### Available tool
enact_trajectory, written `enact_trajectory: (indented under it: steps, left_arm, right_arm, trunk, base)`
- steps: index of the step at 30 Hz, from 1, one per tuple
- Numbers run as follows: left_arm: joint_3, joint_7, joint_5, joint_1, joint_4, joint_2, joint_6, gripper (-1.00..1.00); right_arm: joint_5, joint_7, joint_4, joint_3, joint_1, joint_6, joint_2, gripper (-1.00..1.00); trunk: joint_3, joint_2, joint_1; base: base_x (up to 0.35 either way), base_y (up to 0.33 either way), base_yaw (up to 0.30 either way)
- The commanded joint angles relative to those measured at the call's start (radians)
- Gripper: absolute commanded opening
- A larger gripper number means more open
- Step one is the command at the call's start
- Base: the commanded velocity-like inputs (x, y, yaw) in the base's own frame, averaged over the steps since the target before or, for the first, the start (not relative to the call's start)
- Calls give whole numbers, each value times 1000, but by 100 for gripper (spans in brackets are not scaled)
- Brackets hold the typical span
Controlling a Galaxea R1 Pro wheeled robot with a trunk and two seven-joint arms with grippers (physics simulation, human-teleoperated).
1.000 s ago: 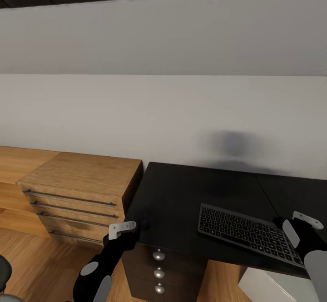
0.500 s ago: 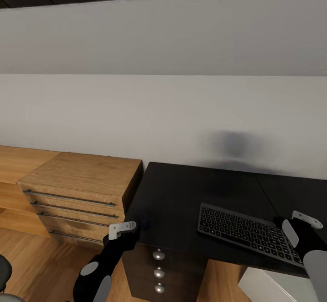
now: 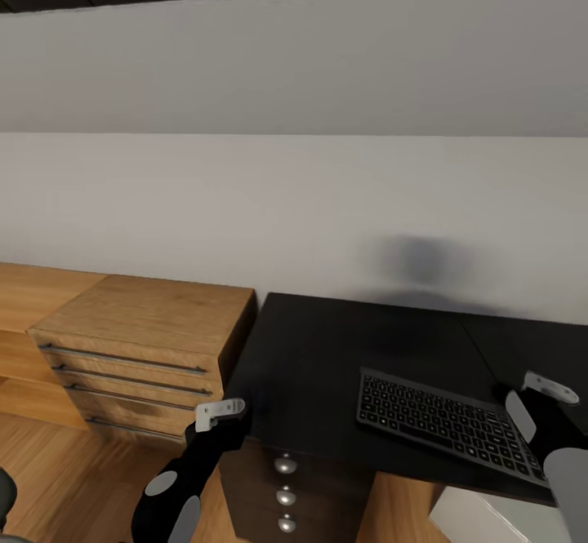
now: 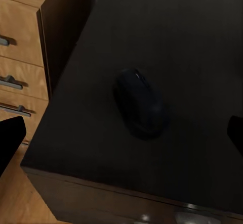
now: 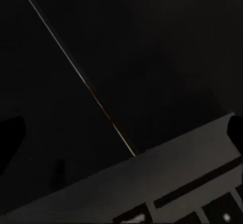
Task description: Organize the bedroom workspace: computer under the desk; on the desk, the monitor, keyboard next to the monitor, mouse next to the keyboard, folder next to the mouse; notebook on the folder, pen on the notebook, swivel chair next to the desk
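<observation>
The black desk stands against the grey wall. On it lies the slim black keyboard, near the front right. The small dark mouse rests on the desk's near left corner. My left gripper hovers open just above it, with a finger at each side of the left wrist view. My left gripper is at the desk's front left edge. My right gripper is open at the keyboard's right end, over the desk seam, and the keyboard's edge lies below it. A light grey computer shows beneath the desk.
A light wooden drawer unit adjoins the desk on the left. Dark drawers with round silver knobs sit under the desk's left end. The floor is wood. A dark rounded shape touches the lower left edge.
The whole picture has shifted slightly, so the camera moved. Both grippers, the keyboard and the mouse stand much as before.
</observation>
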Motion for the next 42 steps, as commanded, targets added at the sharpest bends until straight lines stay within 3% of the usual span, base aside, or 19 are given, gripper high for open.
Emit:
enact_trajectory:
  steps: [1, 16, 34, 42]
  left_arm:
    - [-1, 9, 11, -1, -1, 0, 3, 100]
    - [-3, 8, 12, -1, -1, -1, 8, 100]
    - [-3, 9, 12, -1, -4, -5, 5, 100]
    - [-3, 9, 12, -1, -4, -4, 7, 100]
  right_arm:
    - [-10, -5, -3, 1, 0, -2, 0, 100]
    - [-10, -4, -8, 4, 0, -28, 6, 100]
    - [-10, -5, -6, 4, 0, -28, 6, 100]
    - [-10, -6, -1, 7, 0, -15, 5, 100]
  trunk:
    - [-1, -1, 0]
    - [-1, -1, 0]
    - [-58, -127, 69]
    - [-58, -127, 69]
  base:
    - [219, 0, 0]
    - [105, 0, 0]
    - [1, 0, 0]
    - [0, 0, 0]
